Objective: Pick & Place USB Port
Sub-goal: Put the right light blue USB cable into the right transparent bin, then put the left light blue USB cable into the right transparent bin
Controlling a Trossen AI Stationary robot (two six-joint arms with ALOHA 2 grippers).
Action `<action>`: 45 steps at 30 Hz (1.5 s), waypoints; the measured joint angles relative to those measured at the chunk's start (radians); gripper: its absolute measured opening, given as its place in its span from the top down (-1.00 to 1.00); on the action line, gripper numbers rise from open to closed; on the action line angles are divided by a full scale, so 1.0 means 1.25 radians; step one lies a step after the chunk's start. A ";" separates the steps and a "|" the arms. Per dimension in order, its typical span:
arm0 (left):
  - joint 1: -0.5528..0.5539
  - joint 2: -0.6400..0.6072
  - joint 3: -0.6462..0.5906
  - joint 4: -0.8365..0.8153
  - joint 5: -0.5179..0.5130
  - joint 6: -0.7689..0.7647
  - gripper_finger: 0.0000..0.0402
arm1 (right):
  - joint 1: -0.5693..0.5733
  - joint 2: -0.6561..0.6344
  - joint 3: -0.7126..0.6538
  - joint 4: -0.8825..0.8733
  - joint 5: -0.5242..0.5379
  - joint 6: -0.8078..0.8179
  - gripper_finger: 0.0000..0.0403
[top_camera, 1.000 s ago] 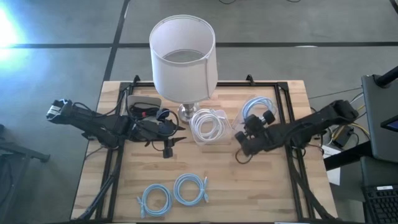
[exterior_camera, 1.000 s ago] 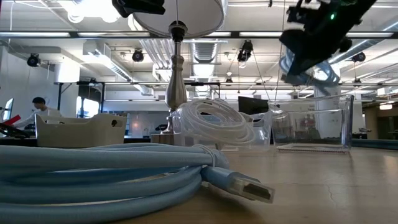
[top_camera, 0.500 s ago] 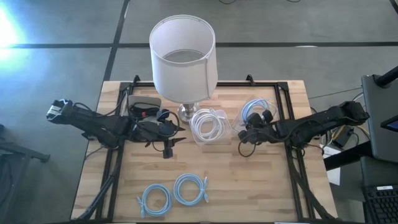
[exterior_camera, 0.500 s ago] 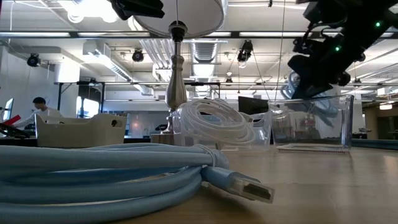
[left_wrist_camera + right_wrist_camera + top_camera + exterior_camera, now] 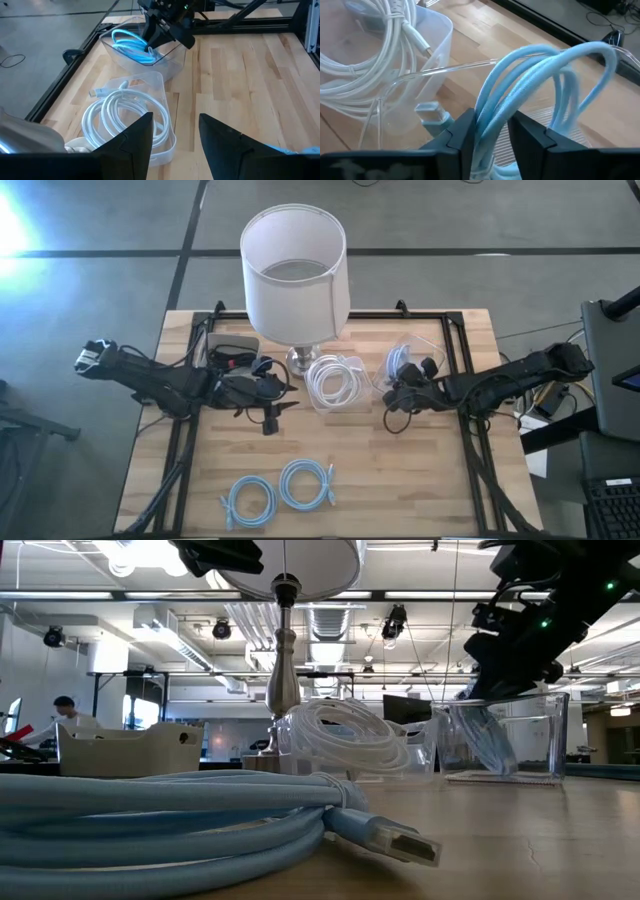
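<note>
My right gripper (image 5: 402, 388) is part open around a coil of light blue USB cable (image 5: 400, 360) above a clear plastic box (image 5: 432, 342) near the table's far right. In the low view the coil (image 5: 492, 743) hangs down inside the box (image 5: 545, 735), below the gripper (image 5: 510, 645). The left wrist view shows the coil (image 5: 134, 46) in the box under that gripper (image 5: 162, 31). My left gripper (image 5: 272, 398) is open and waits left of centre. Its fingers (image 5: 134, 146) point at a second clear box (image 5: 165, 82) that holds a white cable (image 5: 125, 115). My right gripper has several strands of the blue coil (image 5: 487, 117) between its two fingers (image 5: 462, 135). It comes at the coil slanting down from the table's right side. The coil loops away from the fingers into the clear box, and its plug (image 5: 431, 111) hangs beside them. Whether the coil touches the box floor I cannot tell.
A table lamp (image 5: 293, 270) stands at the far middle, its base next to the white cable's box (image 5: 338, 383). Two more blue cable coils (image 5: 250, 500) (image 5: 305, 483) lie at the near edge. A grey tray (image 5: 230, 343) sits behind my left arm. A black frame (image 5: 462, 380) borders the table.
My right gripper has moved down to the clear box. The blue coil it carried has gone from hanging above the box rim to hanging inside the box, tipped more on edge. The gripper has opened a little around it.
</note>
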 joint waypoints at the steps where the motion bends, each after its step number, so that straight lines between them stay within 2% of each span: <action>1: 0.000 0.001 0.000 0.000 0.000 0.000 0.19 | 0.000 0.000 0.000 0.001 0.000 0.000 0.42; 11: 0.000 0.001 -0.001 -0.002 0.000 -0.006 0.19 | 0.001 0.000 0.005 0.007 -0.003 -0.035 0.27; 17: -0.001 0.002 -0.017 -0.004 0.006 -0.030 0.19 | 0.005 0.000 0.090 0.009 -0.026 -0.123 0.23; 22: -0.002 0.002 -0.041 -0.011 0.098 -0.042 0.19 | 0.025 0.000 0.192 0.025 -0.046 -0.186 0.24; 27: -0.022 0.002 -0.075 -0.013 0.194 -0.107 0.19 | 0.045 0.000 0.233 0.115 -0.128 -0.264 0.28; 33: -0.087 0.028 -0.166 0.032 0.206 -0.233 0.19 | 0.056 0.002 0.226 0.192 -0.155 -0.349 0.35; 39: -0.119 0.116 -0.254 0.176 0.217 -0.368 0.19 | 0.056 0.002 0.225 0.192 -0.156 -0.363 0.40; 45: -0.139 0.187 -0.251 0.072 0.360 -0.394 0.19 | 0.056 0.002 0.223 0.188 -0.192 -0.404 0.44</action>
